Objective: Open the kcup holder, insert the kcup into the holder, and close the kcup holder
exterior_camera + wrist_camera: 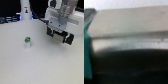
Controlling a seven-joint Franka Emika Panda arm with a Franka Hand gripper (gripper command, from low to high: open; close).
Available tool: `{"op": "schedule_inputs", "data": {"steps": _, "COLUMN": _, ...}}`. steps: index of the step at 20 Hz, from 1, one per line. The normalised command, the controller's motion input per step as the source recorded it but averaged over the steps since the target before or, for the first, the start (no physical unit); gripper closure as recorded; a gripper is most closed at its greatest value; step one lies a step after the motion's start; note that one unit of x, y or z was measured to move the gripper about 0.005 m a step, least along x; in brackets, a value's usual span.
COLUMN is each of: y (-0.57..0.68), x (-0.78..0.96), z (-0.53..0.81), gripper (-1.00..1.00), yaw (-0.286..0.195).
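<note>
Exterior view: my pincer (56, 34) at the kcup holder (63, 37).
Kcup (28, 42) stands apart, left; pincer's opening indiscernible.

The place reads as a robotics lab or test bench rather than a home or kitchen. A bare, pale table (35, 65) fills most of the exterior view, with only a few items set out on it. A white robot arm (60, 12) reaches over the table from the exterior view's right. At the back stands a white robot base column with a dark logo. Behind the table, the background is dark, with blurred bluish equipment or clutter too indistinct to identify.
</note>
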Motion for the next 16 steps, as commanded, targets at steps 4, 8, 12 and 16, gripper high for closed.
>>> {"op": "schedule_inputs", "data": {"steps": 4, "y": -0.52, "x": 0.84, "z": 0.1, "gripper": 1.0, "yaw": -0.087}}
{"op": "schedule_inputs", "data": {"steps": 8, "y": -0.48, "x": 0.84, "z": 0.21, "gripper": 1.0, "yaw": -0.084}}
{"op": "schedule_inputs", "data": {"steps": 12, "y": -0.46, "x": 0.74, "z": 0.29, "gripper": 1.0, "yaw": -0.07}}
{"op": "schedule_inputs", "data": {"steps": 16, "y": -0.54, "x": 0.57, "z": 0.28, "gripper": 1.0, "yaw": -0.052}}
